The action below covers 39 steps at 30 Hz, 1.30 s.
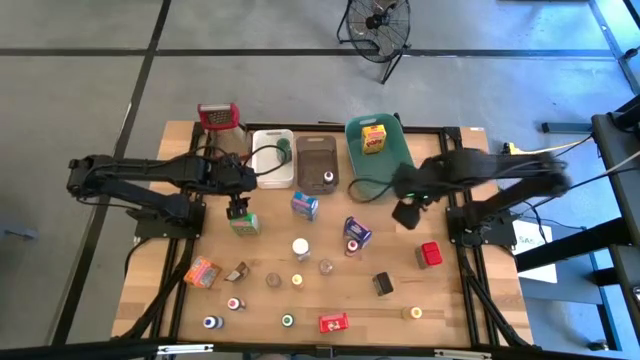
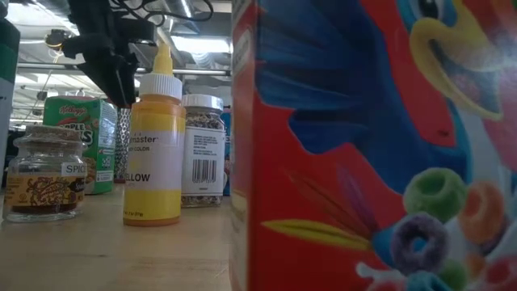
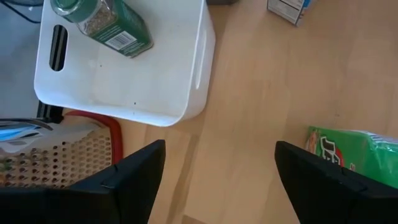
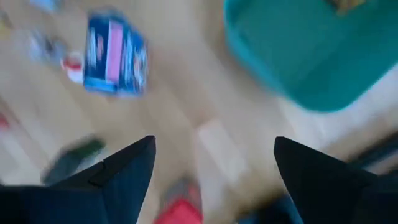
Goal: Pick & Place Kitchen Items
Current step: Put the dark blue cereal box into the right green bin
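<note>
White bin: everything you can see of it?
The white bin is a rounded-corner rectangular tub that looks like smooth plastic, with a slot handle cut in one end wall. It sits upright at the table's far edge, between the grater and the brown bin. Inside lies one green-labelled spice jar on its side; a dark cable crosses its rim. The left gripper hangs open nearby, not touching it.
</note>
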Tool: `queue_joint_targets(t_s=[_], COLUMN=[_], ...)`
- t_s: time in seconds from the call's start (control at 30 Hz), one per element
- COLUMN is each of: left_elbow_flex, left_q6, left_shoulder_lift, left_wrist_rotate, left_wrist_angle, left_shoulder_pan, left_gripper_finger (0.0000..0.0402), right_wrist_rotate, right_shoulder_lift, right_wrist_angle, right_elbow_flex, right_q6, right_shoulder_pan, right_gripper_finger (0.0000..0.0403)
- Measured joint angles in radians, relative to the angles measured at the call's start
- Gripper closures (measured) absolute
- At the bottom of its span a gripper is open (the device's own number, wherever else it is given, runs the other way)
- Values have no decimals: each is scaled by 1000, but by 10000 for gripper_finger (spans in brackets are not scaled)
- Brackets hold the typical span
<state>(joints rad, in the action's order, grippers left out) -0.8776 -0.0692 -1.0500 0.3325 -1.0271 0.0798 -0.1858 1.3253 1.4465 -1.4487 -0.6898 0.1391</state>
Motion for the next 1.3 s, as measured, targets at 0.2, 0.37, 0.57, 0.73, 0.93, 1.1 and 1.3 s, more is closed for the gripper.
queue_joint_targets(t_s=[0.2,0.37,0.57,0.73,0.93,1.1,1.3], left_elbow_flex=[0,0,0,0,0,0,0], left_q6=[0,1,2,2,3,1,1], left_shoulder_lift=[0,0,-1,-1,-1,-1,-1], left_wrist_rotate=[0,-17,-19,-19,-20,-20,-20], left_wrist_angle=[0,1,4,6,7,7,8], left_shoulder_pan=[-1,-1,-1,-1,-1,-1,-1], left_gripper_finger=[103,103,103,103,103,103,103], right_wrist_rotate=[101,111,146,144,178,251,265], right_shoulder_lift=[-125,-21,155,285,393,425,435], right_wrist_angle=[-371,-457,-442,-363,-305,-292,-275], right_elbow_flex=[204,214,144,11,-108,-112,-112], right_q6=[227,226,266,264,238,132,122], right_shoulder_pan=[-16,-33,-61,-74,-73,-83,-107], right_gripper_finger=[73,73,73,73,73,73,73])
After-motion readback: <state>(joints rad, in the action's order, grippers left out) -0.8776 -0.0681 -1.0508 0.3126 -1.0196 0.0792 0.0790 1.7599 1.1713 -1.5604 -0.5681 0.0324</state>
